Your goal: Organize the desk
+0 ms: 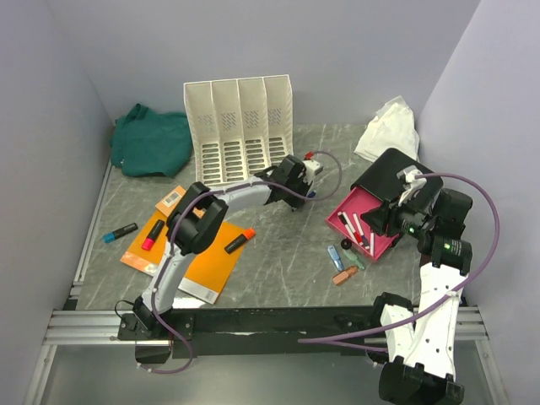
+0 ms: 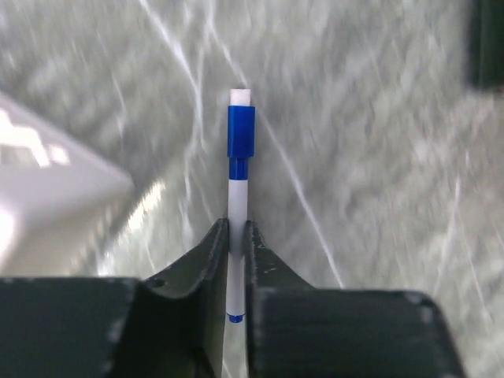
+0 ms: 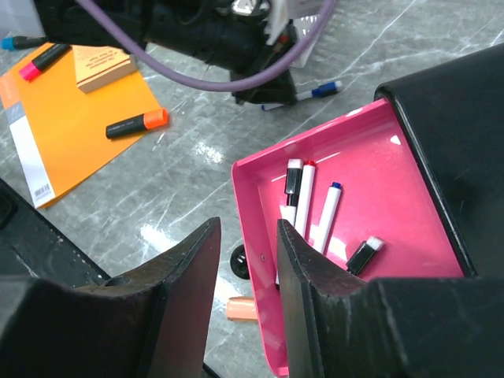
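Note:
The desk (image 1: 278,253) is dark stone-look with white veins. My left gripper (image 2: 236,224) is shut on a white marker with a blue cap (image 2: 239,134), held low over the desk. In the top view the left gripper (image 1: 302,181) is at mid-desk in front of the white file organiser (image 1: 240,126). The marker also shows in the right wrist view (image 3: 315,91). My right gripper (image 3: 246,228) is open and empty above the near left edge of a pink tray (image 3: 260,236). Several markers (image 3: 303,197) lie in the tray.
The tray is a drawer pulled out of the black case behind it. An orange folder (image 1: 198,261) at the left carries a note pad (image 1: 173,201) and highlighters (image 1: 240,242). Small loose pieces (image 1: 344,261) lie near the tray. A green cloth (image 1: 152,139) and a white cloth (image 1: 388,126) lie at the back.

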`<action>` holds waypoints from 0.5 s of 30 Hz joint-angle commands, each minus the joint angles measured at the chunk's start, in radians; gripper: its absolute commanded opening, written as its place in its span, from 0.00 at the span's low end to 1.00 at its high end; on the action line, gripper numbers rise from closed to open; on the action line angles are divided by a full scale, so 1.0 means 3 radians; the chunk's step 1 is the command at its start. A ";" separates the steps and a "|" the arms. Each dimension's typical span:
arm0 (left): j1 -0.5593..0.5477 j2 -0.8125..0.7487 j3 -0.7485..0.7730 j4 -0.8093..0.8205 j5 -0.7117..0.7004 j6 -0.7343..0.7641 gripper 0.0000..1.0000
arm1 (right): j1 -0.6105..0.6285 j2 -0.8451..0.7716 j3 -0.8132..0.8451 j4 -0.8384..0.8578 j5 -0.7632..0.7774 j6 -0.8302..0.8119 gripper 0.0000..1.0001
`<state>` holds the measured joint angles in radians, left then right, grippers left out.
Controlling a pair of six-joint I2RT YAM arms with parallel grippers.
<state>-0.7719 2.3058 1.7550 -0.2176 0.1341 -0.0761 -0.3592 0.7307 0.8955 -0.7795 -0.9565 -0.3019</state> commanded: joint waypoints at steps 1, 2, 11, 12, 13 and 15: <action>-0.0009 -0.0505 -0.0582 0.0116 0.0039 -0.0298 0.09 | -0.0030 0.0018 0.0124 -0.0096 -0.0099 -0.0139 0.43; -0.0014 -0.0598 -0.0700 0.0193 0.0024 -0.0344 0.05 | -0.0030 0.0034 0.0164 -0.0172 -0.0104 -0.0174 0.43; -0.0014 -0.1881 -0.2080 0.0990 0.0084 -0.1100 0.01 | 0.0260 0.0509 0.0690 -0.0679 -0.0033 -0.0517 0.47; -0.0014 -0.2004 -0.2350 0.1093 0.0146 -0.1294 0.01 | 0.0348 0.0611 0.0747 -0.0709 0.0008 -0.0532 0.47; -0.0014 -0.2263 -0.2494 0.1326 0.0197 -0.1407 0.01 | 0.0450 0.0657 0.0798 -0.0715 0.0084 -0.0507 0.47; -0.0014 -0.2622 -0.2892 0.1568 0.0269 -0.1769 0.01 | 0.0838 0.0805 0.0947 -0.0679 0.0283 -0.0385 0.47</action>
<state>-0.7731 1.7229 1.0462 0.0280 0.1524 -0.3851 -0.2424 0.9176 1.0885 -0.9565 -0.9428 -0.4278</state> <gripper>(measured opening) 0.089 0.466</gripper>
